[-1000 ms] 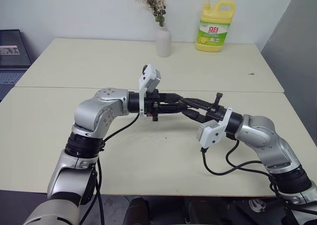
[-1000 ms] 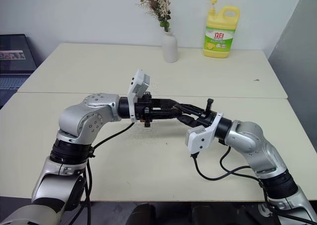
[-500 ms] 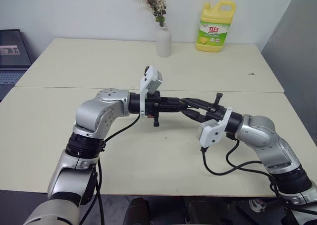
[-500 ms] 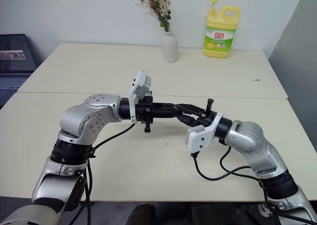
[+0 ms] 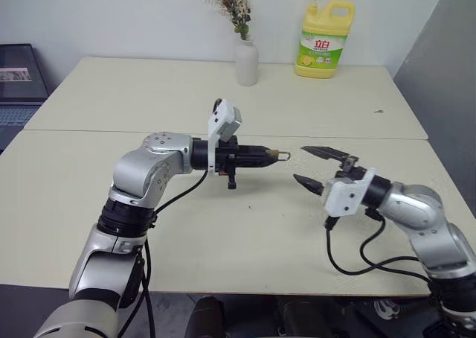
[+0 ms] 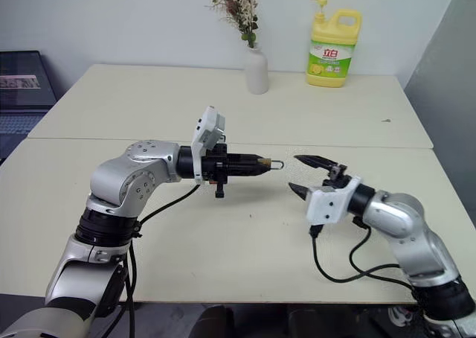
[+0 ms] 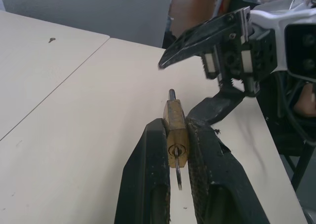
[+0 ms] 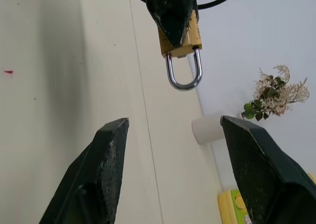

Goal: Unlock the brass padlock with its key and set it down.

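Cream tabletop [image 5: 223,234] spreads bare beneath both arms. Nearest, the right gripper [image 5: 321,167] hangs with its fingers spread wide, holding nothing, just beside the lock. The left gripper [image 5: 262,156] pinches the brass padlock [image 7: 176,136] above the table, shackle [image 8: 183,74] pointing at the right gripper, key [image 7: 178,170] in the keyhole (apparently; only its thin edge shows). To finish well, I'd grip the key's bow squarely and twist without dragging the lock loose. Beyond stand a white vase [image 5: 246,61] and yellow detergent bottle [image 5: 323,39].
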You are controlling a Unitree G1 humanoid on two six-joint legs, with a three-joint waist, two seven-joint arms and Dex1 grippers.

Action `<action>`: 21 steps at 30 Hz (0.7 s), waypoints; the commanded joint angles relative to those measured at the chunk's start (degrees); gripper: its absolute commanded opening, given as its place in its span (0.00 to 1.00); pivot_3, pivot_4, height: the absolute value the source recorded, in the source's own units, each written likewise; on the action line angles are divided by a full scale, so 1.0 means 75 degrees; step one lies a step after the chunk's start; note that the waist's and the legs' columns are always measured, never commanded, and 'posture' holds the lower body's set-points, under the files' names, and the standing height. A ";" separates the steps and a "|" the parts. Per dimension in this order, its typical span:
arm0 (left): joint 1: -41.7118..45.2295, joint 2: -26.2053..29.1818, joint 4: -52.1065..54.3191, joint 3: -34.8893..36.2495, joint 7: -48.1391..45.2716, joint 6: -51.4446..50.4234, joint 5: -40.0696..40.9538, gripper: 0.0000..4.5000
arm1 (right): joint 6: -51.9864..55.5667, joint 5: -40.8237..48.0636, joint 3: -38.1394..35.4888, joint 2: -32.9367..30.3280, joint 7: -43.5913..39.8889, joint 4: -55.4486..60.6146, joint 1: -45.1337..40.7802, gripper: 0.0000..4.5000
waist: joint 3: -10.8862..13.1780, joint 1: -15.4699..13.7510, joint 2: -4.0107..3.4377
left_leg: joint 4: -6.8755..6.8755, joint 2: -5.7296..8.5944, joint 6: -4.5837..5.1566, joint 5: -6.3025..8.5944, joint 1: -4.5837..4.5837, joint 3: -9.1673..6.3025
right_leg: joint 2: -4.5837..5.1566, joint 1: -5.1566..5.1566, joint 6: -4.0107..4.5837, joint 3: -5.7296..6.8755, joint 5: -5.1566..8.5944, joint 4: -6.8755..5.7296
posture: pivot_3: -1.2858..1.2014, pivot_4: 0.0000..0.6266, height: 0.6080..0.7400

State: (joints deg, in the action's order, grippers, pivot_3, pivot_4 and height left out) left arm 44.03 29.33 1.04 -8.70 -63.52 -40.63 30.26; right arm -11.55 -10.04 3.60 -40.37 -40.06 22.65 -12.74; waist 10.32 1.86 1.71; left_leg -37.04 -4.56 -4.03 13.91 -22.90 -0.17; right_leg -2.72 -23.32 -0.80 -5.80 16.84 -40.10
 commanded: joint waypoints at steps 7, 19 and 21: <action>0.0161 0.0082 0.0016 0.0024 -0.0526 0.0250 0.0062 0.04 | 0.0436 0.1907 0.0049 0.0029 -0.0736 0.1367 0.0084 0.00 | 0.0000 0.0009 0.0000 | -0.0001 0.0000 0.0000 0.0000 0.0005 -0.0006 | -0.0002 0.0005 -0.0002 0.0004 0.0001 -0.0003 | 0.52 0.24 1.00; 0.0102 0.0293 0.0325 0.0099 -0.1113 -0.0028 0.0307 0.04 | 0.0453 0.1832 0.0198 0.0173 -0.0801 0.0739 -0.0640 0.00 | 0.0000 0.0001 0.0000 | -0.0001 0.0001 0.0001 0.0000 0.0002 -0.0008 | -0.0002 0.0005 -0.0002 0.0006 0.0001 0.0001 | 0.52 0.24 1.00; 0.0086 0.0320 0.0395 0.0098 -0.1153 -0.0066 0.0357 0.04 | 0.0400 0.1828 0.0206 0.0174 -0.0809 0.0652 -0.0668 0.00 | 0.0000 0.0000 0.0000 | -0.0001 0.0000 0.0001 0.0000 0.0003 -0.0010 | -0.0002 0.0004 -0.0001 0.0008 0.0001 0.0001 | 0.52 0.24 1.00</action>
State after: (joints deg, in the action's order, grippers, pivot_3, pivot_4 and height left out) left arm 44.06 31.27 1.79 -8.76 -71.44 -41.02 31.55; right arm -7.34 3.39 5.76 -39.23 -46.16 26.96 -16.97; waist 10.32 1.86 1.71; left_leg -37.05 -4.56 -4.02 13.92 -22.88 -0.24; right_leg -2.73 -23.28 -0.82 -5.74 16.84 -40.09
